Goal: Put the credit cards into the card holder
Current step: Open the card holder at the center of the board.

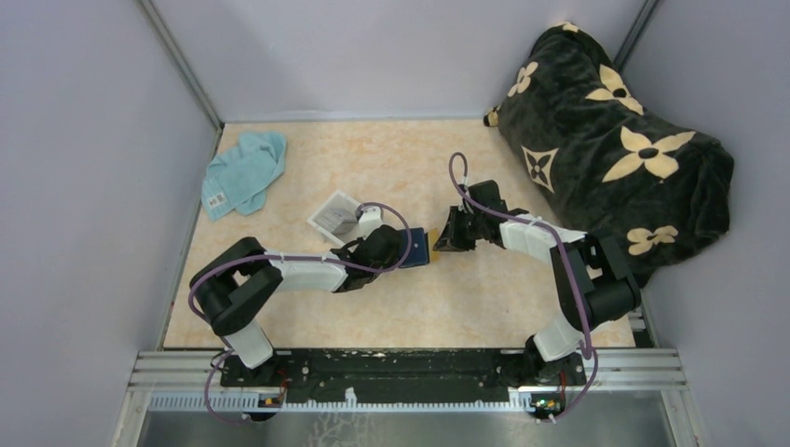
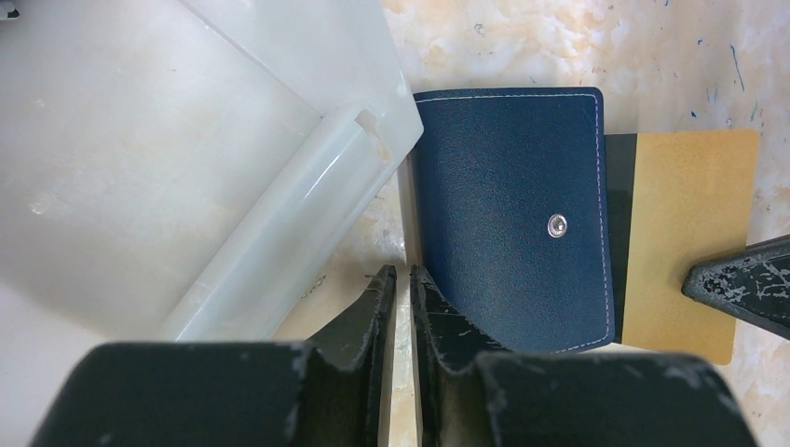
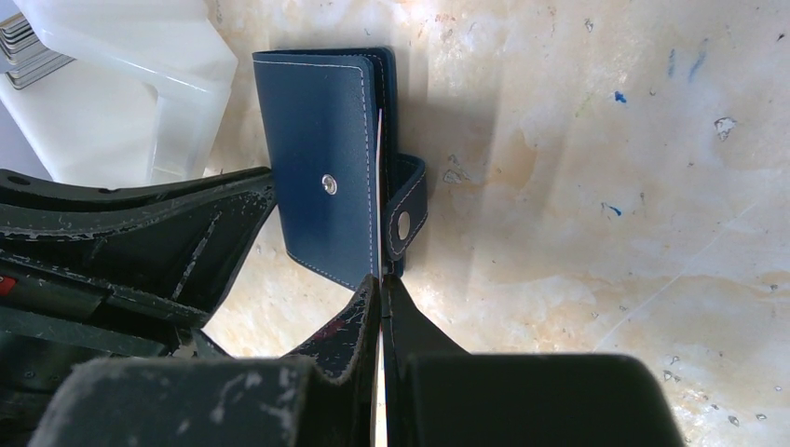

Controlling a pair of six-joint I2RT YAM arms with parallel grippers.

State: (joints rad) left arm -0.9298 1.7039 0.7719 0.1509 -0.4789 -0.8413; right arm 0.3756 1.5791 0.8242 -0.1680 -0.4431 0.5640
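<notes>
Both arms bend inward to the middle of the table (image 1: 391, 158), tips facing across the holder (image 2: 508, 205). The right gripper (image 3: 380, 284) pinches a card (image 2: 689, 205) half inside the holder. The left gripper (image 2: 401, 279), almost closed, sits at the opposite edge, grip unclear.

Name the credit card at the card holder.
The orange-yellow card, sticking out from the card holder; the grey ones lie stacked in the clear tray.

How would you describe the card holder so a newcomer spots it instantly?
Start at the middle of the beige table, right of the clear plastic tray. The card holder sits there. It is the only dark navy piece, with white stitching, a metal snap and a gold card poking out.
</notes>
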